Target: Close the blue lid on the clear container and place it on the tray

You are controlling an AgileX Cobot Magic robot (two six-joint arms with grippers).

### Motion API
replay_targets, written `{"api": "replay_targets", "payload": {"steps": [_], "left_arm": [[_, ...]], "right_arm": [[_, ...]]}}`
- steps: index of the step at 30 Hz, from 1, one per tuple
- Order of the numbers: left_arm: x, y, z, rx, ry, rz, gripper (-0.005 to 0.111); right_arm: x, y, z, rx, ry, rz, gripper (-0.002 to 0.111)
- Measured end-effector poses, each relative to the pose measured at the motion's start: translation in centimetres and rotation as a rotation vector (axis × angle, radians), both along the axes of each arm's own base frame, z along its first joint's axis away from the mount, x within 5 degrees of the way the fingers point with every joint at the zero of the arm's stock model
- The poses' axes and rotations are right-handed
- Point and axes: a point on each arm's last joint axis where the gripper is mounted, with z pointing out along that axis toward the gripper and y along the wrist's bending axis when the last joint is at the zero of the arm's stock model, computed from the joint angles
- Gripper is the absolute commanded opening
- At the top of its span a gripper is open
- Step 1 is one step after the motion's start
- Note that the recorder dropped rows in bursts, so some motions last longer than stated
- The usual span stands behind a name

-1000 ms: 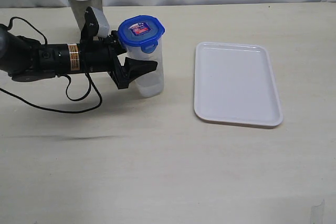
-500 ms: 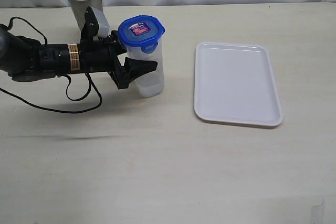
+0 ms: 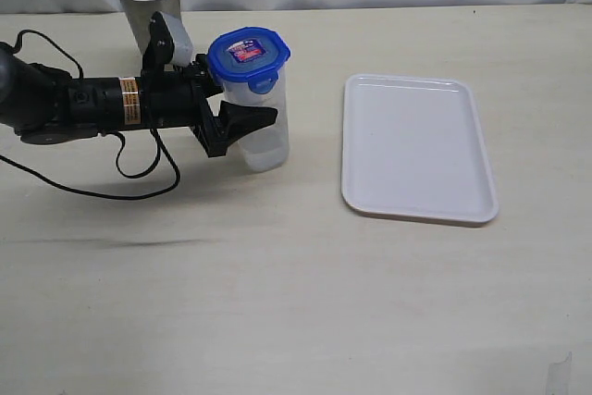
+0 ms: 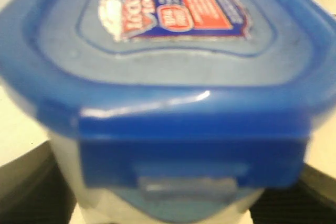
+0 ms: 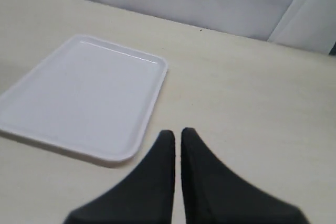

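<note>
The clear container stands upright on the table, left of the white tray. The blue lid sits on its rim, red-and-white label up. My left gripper reaches in from the left and is shut on the container's body just under the lid. One black finger shows on the near side; the other is hidden behind. In the left wrist view the lid fills the frame, with dark fingers at the edges. My right gripper is shut and empty, near the tray.
A grey metal cup stands at the back, just behind the left arm. A black cable loops on the table below that arm. The right arm does not show in the exterior view.
</note>
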Motion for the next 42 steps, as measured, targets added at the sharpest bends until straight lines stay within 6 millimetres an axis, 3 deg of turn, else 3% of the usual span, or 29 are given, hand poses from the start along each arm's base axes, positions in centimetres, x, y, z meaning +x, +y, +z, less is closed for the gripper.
{"api": "replay_targets", "payload": {"steps": [4, 10, 30, 36, 39, 42], "left_arm": [[0.0, 0.0, 0.0, 0.0, 0.0, 0.0, 0.0], [0.0, 0.0, 0.0, 0.0, 0.0, 0.0, 0.0], [0.0, 0.0, 0.0, 0.0, 0.0, 0.0, 0.0], [-0.3, -0.4, 0.9, -0.1, -0.022, -0.037, 0.0], [-0.5, -2.0, 1.2, -0.12, -0.065, -0.017, 0.0], [-0.1, -5.5, 2.1, -0.083, -0.13, -0.016, 0.0]], "right_arm": [[0.0, 0.0, 0.0, 0.119, -0.004, -0.034, 0.004], [0.0, 0.0, 0.0, 0.145, -0.004, -0.042, 0.004], [0.0, 0.0, 0.1, 0.062, -0.011, -0.02, 0.004], [0.0, 0.0, 0.1, 0.062, -0.011, -0.02, 0.004], [0.0, 0.0, 0.1, 0.061, -0.011, -0.02, 0.004], [0.0, 0.0, 0.1, 0.06, -0.011, -0.02, 0.004]]}}
